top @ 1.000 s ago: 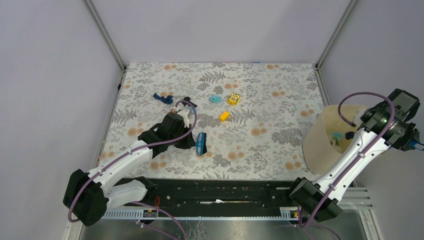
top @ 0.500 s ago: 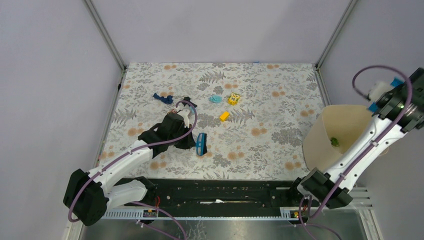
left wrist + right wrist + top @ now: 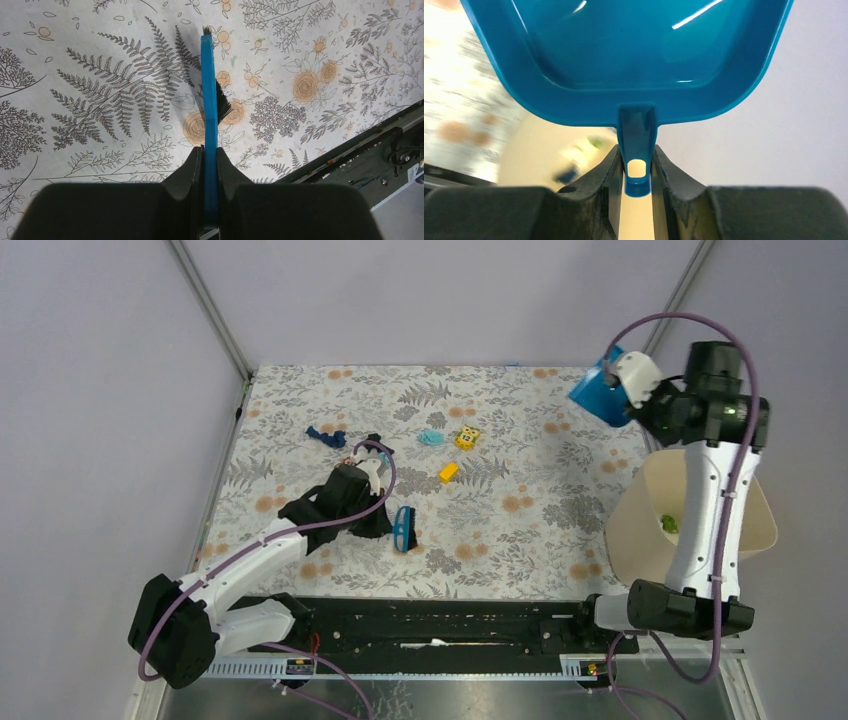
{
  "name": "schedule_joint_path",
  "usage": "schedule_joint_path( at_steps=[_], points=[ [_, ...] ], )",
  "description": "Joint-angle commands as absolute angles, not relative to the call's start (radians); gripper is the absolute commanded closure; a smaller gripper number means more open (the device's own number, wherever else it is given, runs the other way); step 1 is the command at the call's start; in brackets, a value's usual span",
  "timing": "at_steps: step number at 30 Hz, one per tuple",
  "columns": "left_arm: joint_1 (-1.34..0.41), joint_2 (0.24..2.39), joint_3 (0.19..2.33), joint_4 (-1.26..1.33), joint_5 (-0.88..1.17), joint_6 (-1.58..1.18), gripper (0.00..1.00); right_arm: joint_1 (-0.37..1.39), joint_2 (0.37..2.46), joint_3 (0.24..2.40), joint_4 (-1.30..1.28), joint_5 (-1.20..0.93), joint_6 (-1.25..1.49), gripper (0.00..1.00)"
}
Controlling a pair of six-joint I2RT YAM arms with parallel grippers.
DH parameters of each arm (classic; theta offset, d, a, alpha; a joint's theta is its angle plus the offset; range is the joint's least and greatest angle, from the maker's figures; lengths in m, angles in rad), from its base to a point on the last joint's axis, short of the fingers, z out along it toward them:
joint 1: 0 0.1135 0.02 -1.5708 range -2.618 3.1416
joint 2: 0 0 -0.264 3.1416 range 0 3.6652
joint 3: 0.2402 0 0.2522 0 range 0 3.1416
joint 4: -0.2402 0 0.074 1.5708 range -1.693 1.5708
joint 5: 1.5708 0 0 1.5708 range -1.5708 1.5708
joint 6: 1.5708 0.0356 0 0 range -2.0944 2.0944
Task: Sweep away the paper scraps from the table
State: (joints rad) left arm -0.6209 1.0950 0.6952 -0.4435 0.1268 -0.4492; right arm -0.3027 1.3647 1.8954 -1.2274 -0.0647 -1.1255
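Several paper scraps lie on the desk (image 3: 560,510), among them a dark blue wad (image 3: 325,435) toward the far left, cyan wad (image 3: 432,438) mid-desk, just beside the yellow patterned toy (image 3: 467,437); green wad (image 3: 668,524) sits in the beige bin (image 3: 632,525) off the right edge.

The wads look crumpled, soft and feather-light; they will likely skid or roll ahead of bristles; too small to pinch well, better pushed than grabbed. The yellow block (image 3: 449,472) is smooth and rigid, near the cyan wad; it could get swept along.

Left gripper (image 3: 207,155) is clamped narrow on the brush (image 3: 208,90); thin stiff blue plastic spine seen edge-on, black bristles splaying to one side; low over the desk's near-left part; cannot tell whether the bristles touch the cloth.

Right gripper (image 3: 636,167) pinches the dustpan (image 3: 624,55) by its handle tab, which has a hole; glossy hard plastic, shallow tray with raised walls, nothing in it; held up over the far-right corner, well apart from the wads on the desk.

The cloth is flat and printed with ferns and flowers.
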Motion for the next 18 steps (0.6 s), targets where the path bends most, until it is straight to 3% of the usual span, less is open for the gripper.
schedule_joint_path(
  at_steps=[1,12,18],
  points=[
    [-0.62,1.073,0.741,-0.461,0.086,-0.455,1.0,-0.107,1.283,1.778,-1.177,-0.255,-0.826,1.0],
    [-0.608,1.107,1.08,-0.485,-0.22,-0.517,1.0,0.434,1.424,1.219,-0.935,-0.018,-0.627,1.0],
    [-0.513,1.269,1.151,-0.241,-0.155,-0.634,1.0,0.534,1.481,1.01,-0.861,0.002,-0.58,0.98]
  ],
)
